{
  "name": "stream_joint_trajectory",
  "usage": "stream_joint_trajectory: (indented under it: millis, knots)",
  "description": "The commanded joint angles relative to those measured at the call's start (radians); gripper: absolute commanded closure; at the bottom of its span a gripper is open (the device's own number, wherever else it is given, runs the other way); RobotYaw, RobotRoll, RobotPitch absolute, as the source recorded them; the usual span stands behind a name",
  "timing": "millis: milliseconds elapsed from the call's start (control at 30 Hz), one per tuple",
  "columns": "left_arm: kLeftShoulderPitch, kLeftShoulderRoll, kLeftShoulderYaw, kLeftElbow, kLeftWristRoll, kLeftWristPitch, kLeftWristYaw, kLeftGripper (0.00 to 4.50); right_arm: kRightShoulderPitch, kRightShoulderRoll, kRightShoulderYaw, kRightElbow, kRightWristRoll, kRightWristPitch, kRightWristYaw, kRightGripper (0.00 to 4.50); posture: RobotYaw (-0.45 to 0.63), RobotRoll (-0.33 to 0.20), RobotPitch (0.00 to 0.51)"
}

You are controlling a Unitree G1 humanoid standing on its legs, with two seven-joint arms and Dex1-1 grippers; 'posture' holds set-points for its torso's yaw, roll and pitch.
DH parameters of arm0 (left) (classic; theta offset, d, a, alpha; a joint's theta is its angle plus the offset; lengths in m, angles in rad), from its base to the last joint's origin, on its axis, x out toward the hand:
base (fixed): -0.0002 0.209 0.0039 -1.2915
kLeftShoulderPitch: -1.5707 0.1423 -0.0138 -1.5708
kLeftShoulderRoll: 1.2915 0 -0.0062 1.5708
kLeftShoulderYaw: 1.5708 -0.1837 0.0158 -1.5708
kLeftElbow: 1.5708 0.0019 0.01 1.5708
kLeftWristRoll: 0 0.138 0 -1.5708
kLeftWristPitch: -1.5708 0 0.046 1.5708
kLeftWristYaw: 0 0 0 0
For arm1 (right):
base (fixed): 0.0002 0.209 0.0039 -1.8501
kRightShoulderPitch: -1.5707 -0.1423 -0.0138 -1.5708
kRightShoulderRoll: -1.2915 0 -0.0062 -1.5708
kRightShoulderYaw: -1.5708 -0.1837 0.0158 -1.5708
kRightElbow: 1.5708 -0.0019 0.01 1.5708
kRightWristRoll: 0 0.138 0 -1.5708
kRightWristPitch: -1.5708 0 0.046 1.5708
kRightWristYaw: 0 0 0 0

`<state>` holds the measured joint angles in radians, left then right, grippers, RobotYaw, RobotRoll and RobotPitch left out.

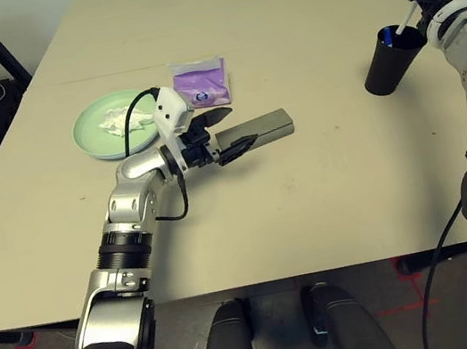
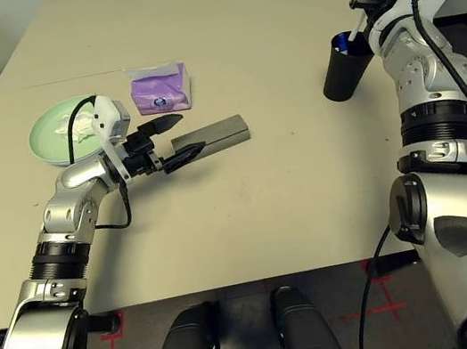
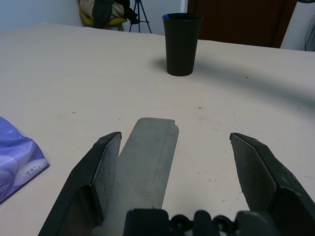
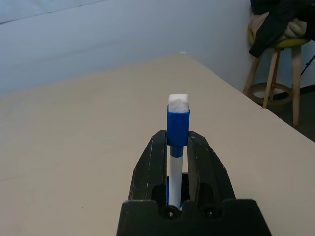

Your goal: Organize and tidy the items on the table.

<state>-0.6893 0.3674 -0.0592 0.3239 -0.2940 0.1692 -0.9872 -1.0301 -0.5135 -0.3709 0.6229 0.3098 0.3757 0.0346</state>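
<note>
The left gripper [image 3: 176,167] holds its black fingers [image 3: 266,172] wide apart over the near part of the beige surface [image 1: 327,194], with the grey glasses case [image 1: 266,128] lying flat between and beyond them. In the left wrist view the case runs close by one finger, with bare surface between it and the other; whether that finger touches it I cannot tell, but the fingers are not closed on it. The right gripper [image 4: 177,140] has its fingers shut on a white pen with a blue part [image 4: 175,162], held upright between the tips, its white end standing above them. The pen's lower end reaches toward the black cup [image 2: 344,73], which stands on the robot's right side of the surface, just beneath the right gripper; a second bit of blue shows inside the cup's mouth. On the left side of the surface sits a round mint green plate [image 1: 92,141] with a crumpled white tissue [image 1: 120,119] lying in it. The left forearm's wrist passes close in front of the plate and overlaps part of it in the view. Just right of the plate, and farther back than the glasses case, lies a purple tissue pack [image 1: 203,87], with a white tissue along its far edge. The cup stands well apart from these things.
</note>
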Motion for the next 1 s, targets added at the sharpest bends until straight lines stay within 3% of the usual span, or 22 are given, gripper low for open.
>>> stream_joint_trajectory:
  millis: [33, 100, 133, 433, 667, 867, 1000]
  knots:
    - [-0.008, 0.003, -0.007, -0.001, 0.009, -0.004, -0.007, 0.00, -0.001, -0.018, 0.011, 0.013, -0.023, 0.009, 0.004, 4.08, 0.12, 0.000, 0.094]
    - [-0.009, 0.003, -0.008, 0.000, 0.009, -0.004, -0.007, 0.00, 0.002, -0.018, 0.017, 0.012, -0.032, 0.013, -0.001, 4.08, 0.12, 0.000, 0.093]
    - [-0.009, 0.003, -0.008, 0.001, 0.009, -0.004, -0.007, 0.00, 0.002, -0.016, 0.016, 0.012, -0.033, 0.013, -0.002, 3.35, 0.12, 0.000, 0.092]
    - [-0.011, 0.003, -0.008, 0.004, 0.013, -0.008, -0.007, 0.00, -0.002, -0.006, 0.011, 0.007, -0.028, 0.016, 0.005, 0.06, 0.12, 0.000, 0.089]
    - [-0.011, 0.012, -0.004, 0.000, 0.010, -0.005, -0.008, 0.00, 0.005, 0.015, 0.019, -0.013, -0.025, -0.034, 0.034, 0.03, 0.12, 0.000, 0.084]
    - [-0.014, 0.016, -0.008, 0.011, 0.028, -0.016, 0.006, 0.00, 0.142, 0.026, 0.107, -0.038, -0.034, -0.436, 0.409, 0.03, 0.13, 0.000, 0.080]
    - [-0.013, 0.014, 0.010, 0.033, 0.070, -0.056, 0.080, 0.00, 0.246, 0.029, 0.120, -0.033, -0.023, -0.532, 0.533, 0.03, 0.14, 0.000, 0.081]
